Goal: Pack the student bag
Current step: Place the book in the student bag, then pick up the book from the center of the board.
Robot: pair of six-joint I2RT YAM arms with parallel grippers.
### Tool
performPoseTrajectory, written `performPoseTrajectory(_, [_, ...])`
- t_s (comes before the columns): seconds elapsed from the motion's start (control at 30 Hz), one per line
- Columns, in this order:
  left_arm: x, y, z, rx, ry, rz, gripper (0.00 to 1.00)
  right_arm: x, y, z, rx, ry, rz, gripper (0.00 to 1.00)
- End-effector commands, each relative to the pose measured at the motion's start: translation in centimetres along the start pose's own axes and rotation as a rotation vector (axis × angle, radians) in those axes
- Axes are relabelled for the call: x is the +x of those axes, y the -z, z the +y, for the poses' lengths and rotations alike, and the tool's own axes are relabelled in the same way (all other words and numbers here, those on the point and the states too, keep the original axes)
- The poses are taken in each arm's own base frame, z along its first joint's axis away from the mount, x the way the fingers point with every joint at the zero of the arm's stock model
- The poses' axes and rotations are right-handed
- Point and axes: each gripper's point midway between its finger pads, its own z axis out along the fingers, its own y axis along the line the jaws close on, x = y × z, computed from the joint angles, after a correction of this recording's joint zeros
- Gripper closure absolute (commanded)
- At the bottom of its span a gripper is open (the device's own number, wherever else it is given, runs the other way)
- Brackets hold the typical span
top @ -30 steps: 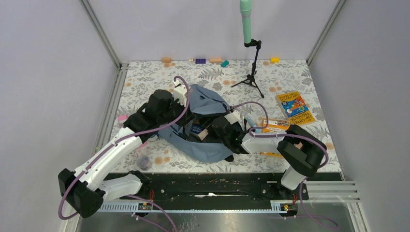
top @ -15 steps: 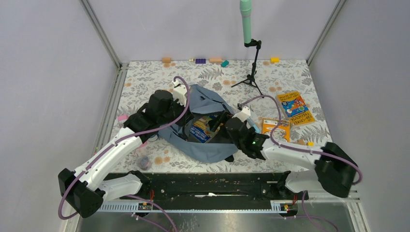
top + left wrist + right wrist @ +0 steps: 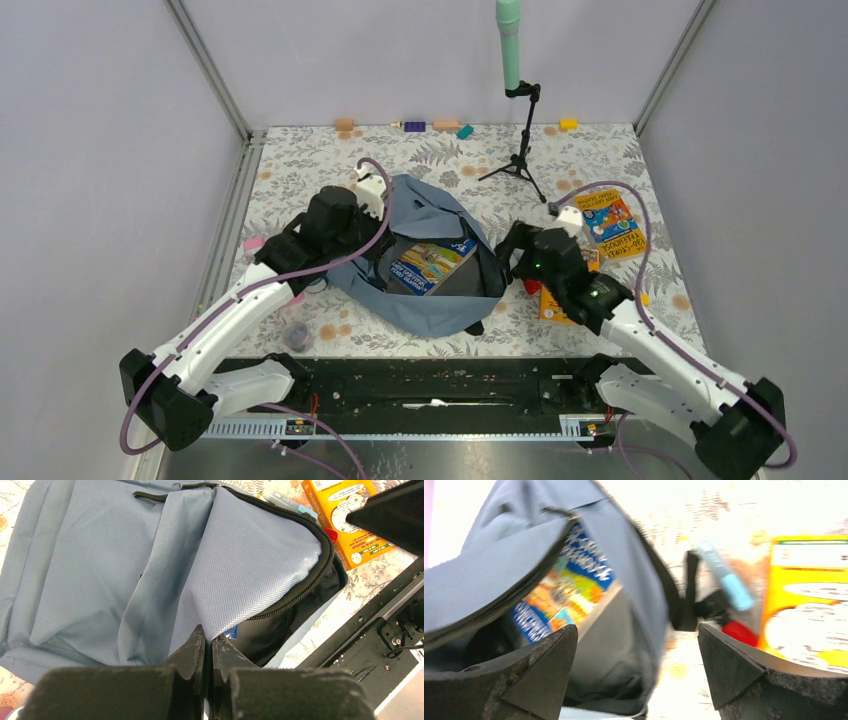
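Now that the right end effector (image 3: 634, 630) is pulled back out of the bag (image 3: 420, 305), the blue book (image 3: 430, 264) is left lying inside the open mouth, cover up and partly under the flap (image 3: 250, 575). A second earlier this end effector is shown low over the opening with the book beneath it. Half a second earlier the book is already down and the arm is backing off. Its fingers are now spread wide with nothing between them, and it is placed just to the right of the bag, above the things not yet packed.

The bag is found at the middle of the surface (image 3: 300, 160), lying flat with its mouth turned toward the right arm. The left end effector (image 3: 208, 647) has not shifted over the second: its fingers are pressed together on the flap's edge by the zipper, and the flap is held lifted so that the mouth is kept open.

One book is therefore judged to be packed and the release finished. An orange book (image 3: 809, 595) and a pen (image 3: 725, 578) are seen just beside the bag, and a third book (image 3: 610, 224) lies farther right. The next pick is expected to be made among these, while the flap is kept raised by the left arm
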Motion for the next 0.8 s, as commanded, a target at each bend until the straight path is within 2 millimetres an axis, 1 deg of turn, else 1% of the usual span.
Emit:
performPoseTrajectory(0.0, [-4.6, 1.6, -0.3, -0.015, -0.016, -0.133, 1.00, 1.1, 0.5, -5.8, 0.114, 0.003, 0.153, 0.04])
performPoseTrajectory(0.07, [-4.9, 1.8, -0.3, -0.012, -0.017, -0.142, 1.00, 1.4, 0.2, -8.0, 0.167, -0.042, 0.195, 0.04])
performPoseTrajectory(0.13, [-4.8, 1.9, 0.0, -0.025, -0.022, -0.145, 1.00, 1.3, -0.1, -9.7, 0.207, -0.088, 0.210, 0.03])
performPoseTrajectory(0.23, [-4.4, 2.0, 0.5, -0.048, -0.031, -0.141, 1.00, 0.8, -0.5, -12.0, 0.246, -0.189, 0.212, 0.02])
performPoseTrajectory(0.33, [-4.4, 2.2, 0.6, -0.051, -0.035, -0.146, 1.00, 0.7, -0.7, -14.3, 0.276, -0.298, 0.208, 0.02])
performPoseTrajectory(0.53, [-4.4, 2.2, 0.4, -0.039, -0.034, -0.145, 1.00, 1.0, 0.0, -21.1, 0.464, -0.485, 0.137, 0.00])
performPoseTrajectory(0.67, [-4.4, 2.2, 0.3, -0.031, -0.031, -0.148, 1.00, 1.9, 0.1, -24.2, 0.575, -0.544, 0.085, 0.00])
performPoseTrajectory(0.77, [-4.2, 2.1, 0.3, -0.030, -0.031, -0.142, 1.00, 2.0, -0.1, -25.6, 0.605, -0.576, 0.089, 0.00])
